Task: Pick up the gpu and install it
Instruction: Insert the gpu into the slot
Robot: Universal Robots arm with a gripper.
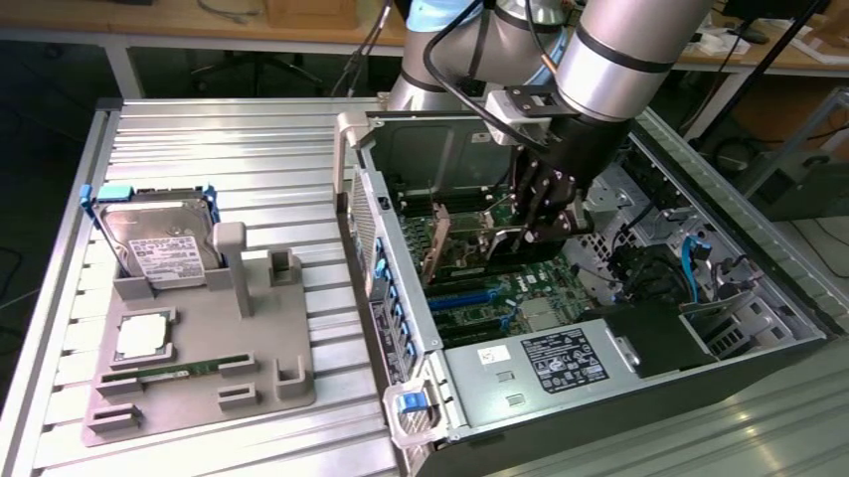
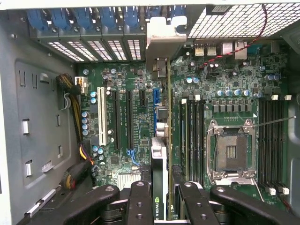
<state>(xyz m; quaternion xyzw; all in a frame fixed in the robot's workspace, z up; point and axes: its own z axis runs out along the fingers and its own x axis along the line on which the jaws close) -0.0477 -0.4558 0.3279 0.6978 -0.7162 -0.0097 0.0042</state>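
My black two-fingered hand [image 2: 161, 206] clamped narrow on thin tan-green gpu card [image 2: 160, 168], held edge-on, upright above green motherboard [image 2: 220, 93] inside open black computer case [image 1: 743, 338].

The case [image 1: 743, 298] is open on top; inside, the way is narrowed by the rear wall [image 2: 164, 37], cables [image 2: 77, 140] and motherboard [image 2: 225, 93]

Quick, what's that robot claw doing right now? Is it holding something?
Gripper: shut on the gpu, holding it edge-on inside the open computer case, above the motherboard.
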